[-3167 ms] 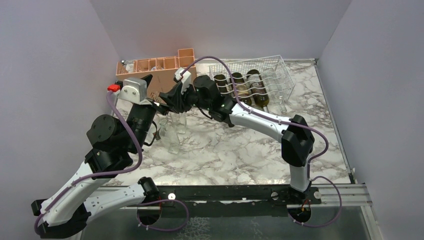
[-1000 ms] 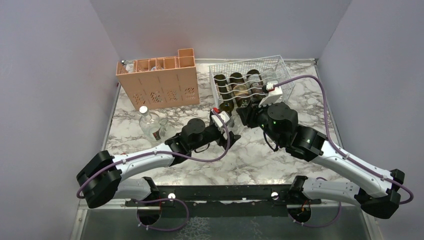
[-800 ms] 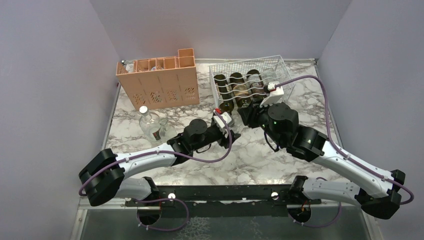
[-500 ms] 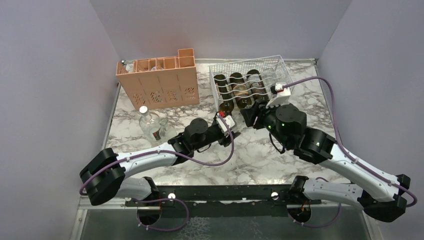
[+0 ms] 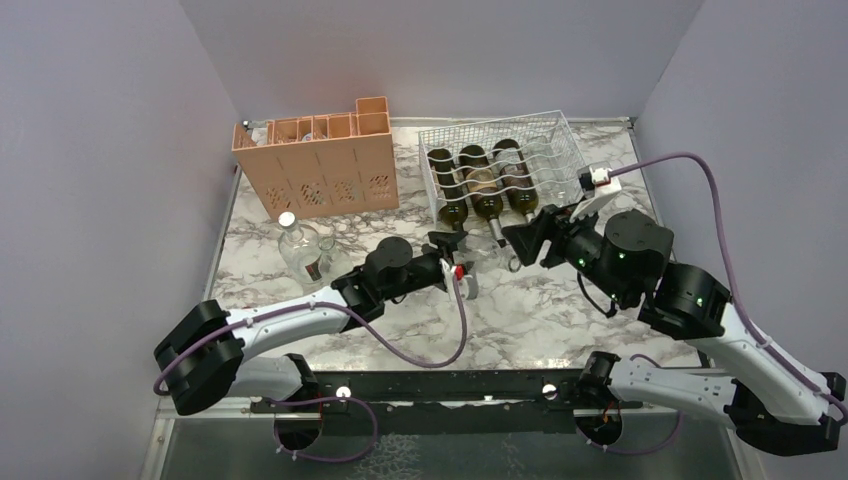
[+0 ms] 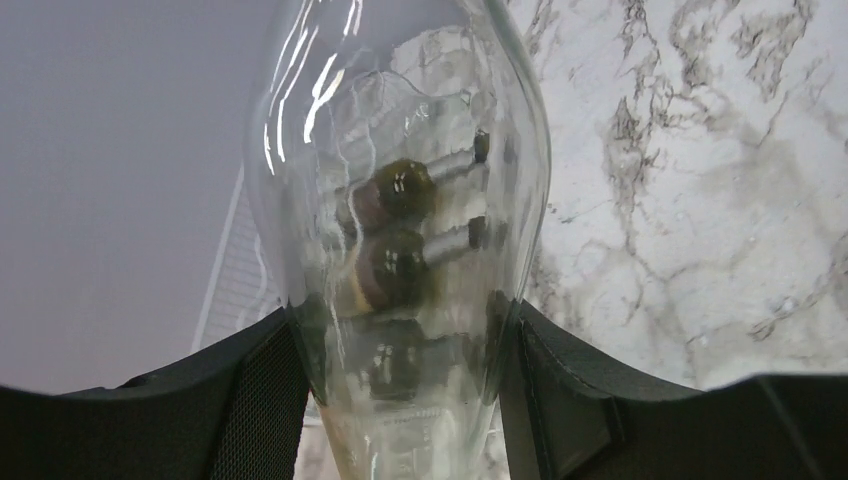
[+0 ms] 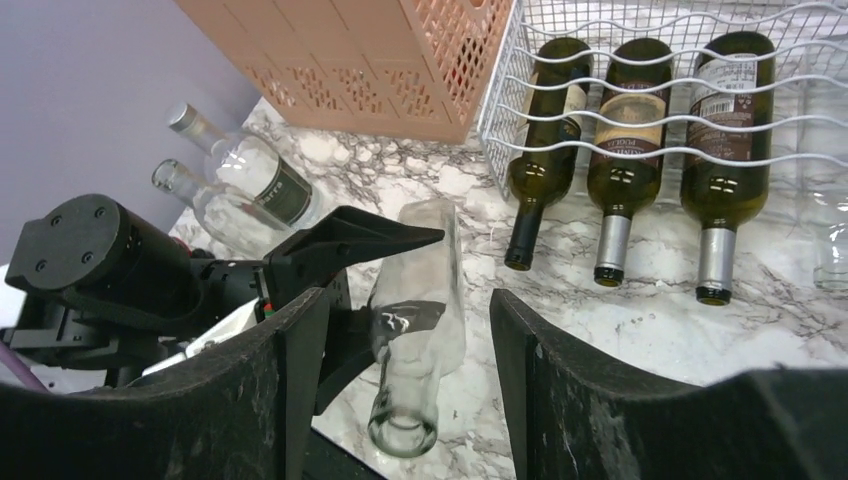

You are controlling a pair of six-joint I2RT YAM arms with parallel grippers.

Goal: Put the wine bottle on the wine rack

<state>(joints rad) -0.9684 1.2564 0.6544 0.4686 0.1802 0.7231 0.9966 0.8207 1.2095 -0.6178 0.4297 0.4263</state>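
Note:
A clear glass wine bottle (image 7: 418, 320) hangs over the marble table, mouth towards the right wrist camera. My left gripper (image 6: 400, 340) is shut on its body, and the bottle (image 6: 400, 180) fills the left wrist view. The left fingers (image 7: 365, 238) clamp it from the left in the right wrist view. My right gripper (image 7: 405, 300) is open, with a gap between each finger and the bottle neck. From above, the left gripper (image 5: 447, 252) and right gripper (image 5: 517, 242) face each other in front of the white wire wine rack (image 5: 562, 150). The rack (image 7: 640, 18) holds three dark bottles (image 7: 625, 130).
The peach-orange crate (image 5: 320, 165) stands at the back left, left of the rack. Two clear bottles (image 5: 300, 247) stand on the table in front of it, near the left arm. Grey walls close in the left, back and right sides.
My left gripper has shut on the clear bottle. My right gripper has opened off it and drawn back to the right, away from the rack's front.

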